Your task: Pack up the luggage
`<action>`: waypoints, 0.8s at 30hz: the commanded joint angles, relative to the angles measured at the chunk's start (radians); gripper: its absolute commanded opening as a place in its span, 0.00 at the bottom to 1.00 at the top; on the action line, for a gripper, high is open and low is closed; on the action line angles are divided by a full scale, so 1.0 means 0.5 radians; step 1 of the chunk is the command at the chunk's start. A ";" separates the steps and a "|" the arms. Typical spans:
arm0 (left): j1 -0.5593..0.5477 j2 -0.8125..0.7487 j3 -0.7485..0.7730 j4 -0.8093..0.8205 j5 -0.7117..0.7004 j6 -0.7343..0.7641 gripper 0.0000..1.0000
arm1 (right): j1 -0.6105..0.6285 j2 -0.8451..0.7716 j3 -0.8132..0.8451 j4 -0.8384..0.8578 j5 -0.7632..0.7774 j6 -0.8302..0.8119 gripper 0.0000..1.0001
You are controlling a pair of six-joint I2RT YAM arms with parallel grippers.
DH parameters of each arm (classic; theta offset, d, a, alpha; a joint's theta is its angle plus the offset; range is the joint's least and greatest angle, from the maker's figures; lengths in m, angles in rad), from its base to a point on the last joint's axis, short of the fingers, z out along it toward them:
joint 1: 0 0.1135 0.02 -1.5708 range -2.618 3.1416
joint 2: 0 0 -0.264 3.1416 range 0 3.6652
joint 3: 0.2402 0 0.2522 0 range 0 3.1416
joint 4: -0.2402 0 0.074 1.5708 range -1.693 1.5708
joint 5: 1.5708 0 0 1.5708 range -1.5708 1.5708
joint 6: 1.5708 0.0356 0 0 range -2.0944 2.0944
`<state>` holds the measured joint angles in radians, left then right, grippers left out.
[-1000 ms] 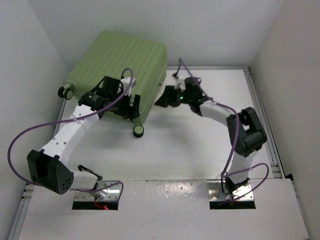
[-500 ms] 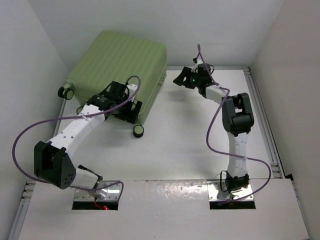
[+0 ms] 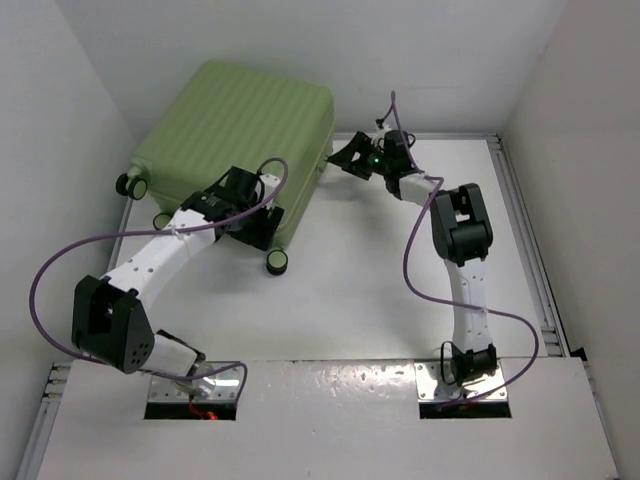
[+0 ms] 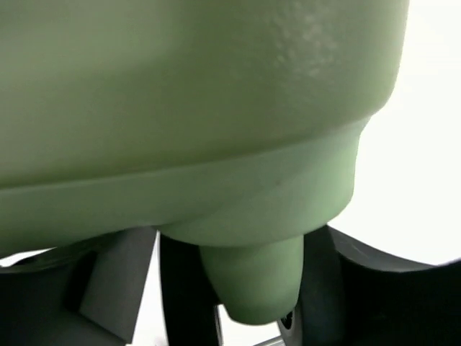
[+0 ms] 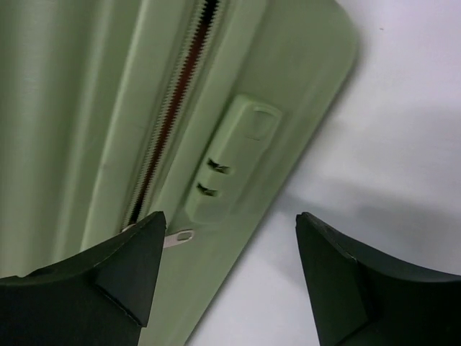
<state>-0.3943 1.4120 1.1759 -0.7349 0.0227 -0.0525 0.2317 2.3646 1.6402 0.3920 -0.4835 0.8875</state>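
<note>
The luggage is a large light-green ribbed suitcase, lying shut at the table's back left. My left gripper is at its near edge. In the left wrist view the shell fills the frame. A green wheel post hangs between the open left gripper's dark fingers, and a thin gap shows on its left side. My right gripper is at the suitcase's right side. There the open right gripper faces the zipper and lock. A metal zipper pull lies by its left fingertip.
Three black-and-green wheels stick out from the suitcase, one at the front and two at the left. White walls close in on the left, back and right. A metal rail runs along the table's right edge.
My right arm has straightened and its gripper has swung toward the back, ending at the suitcase's right side. My left gripper has shifted slightly along the near edge and narrowed a little.
</note>
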 commanded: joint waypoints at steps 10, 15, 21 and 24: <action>0.196 -0.893 -0.100 0.094 0.773 0.939 0.99 | -0.215 -0.339 -0.117 0.241 -0.422 -0.143 0.72; 0.196 -1.121 0.068 0.497 0.429 0.484 0.99 | -0.273 -0.477 -0.274 0.213 -0.441 -0.170 0.72; 0.517 -0.313 0.901 0.455 -0.394 0.145 0.86 | -0.279 -0.529 -0.308 0.011 -0.371 -0.278 0.69; 0.866 0.301 1.550 0.317 -0.374 0.108 0.70 | -0.282 -0.554 -0.271 -0.108 -0.306 -0.354 0.68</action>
<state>-0.0948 1.3231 1.7622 -0.5133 -0.0273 0.0746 0.0872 2.1517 1.4845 0.3897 -0.6640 0.7746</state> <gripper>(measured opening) 0.731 0.678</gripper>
